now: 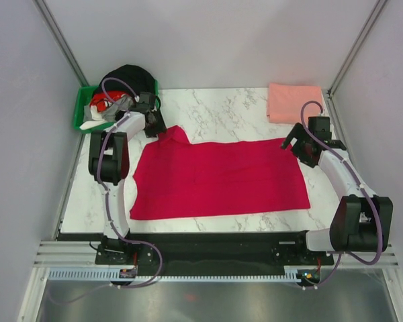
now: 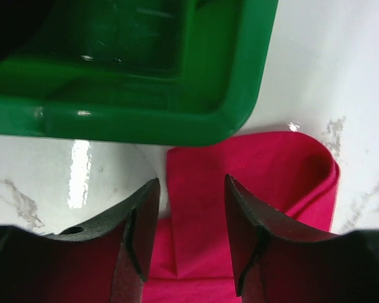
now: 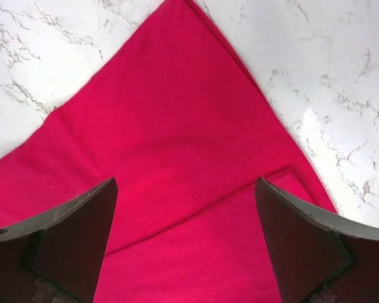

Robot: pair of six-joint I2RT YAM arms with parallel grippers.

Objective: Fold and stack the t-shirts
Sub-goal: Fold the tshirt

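Top external view: the crimson t-shirt (image 1: 215,178) lies spread flat across the bench (image 1: 221,107), with the folded salmon t-shirt (image 1: 294,102) at the far right corner. The left gripper (image 2: 191,189) is closing over the crimson sleeve, just beside the green bin (image 2: 145,95). The right gripper (image 3: 186,189) gapes wide above the shirt's far right corner.

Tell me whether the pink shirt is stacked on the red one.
No, the pink shirt sits folded at the far right corner of the table, apart from the red shirt spread in the middle.
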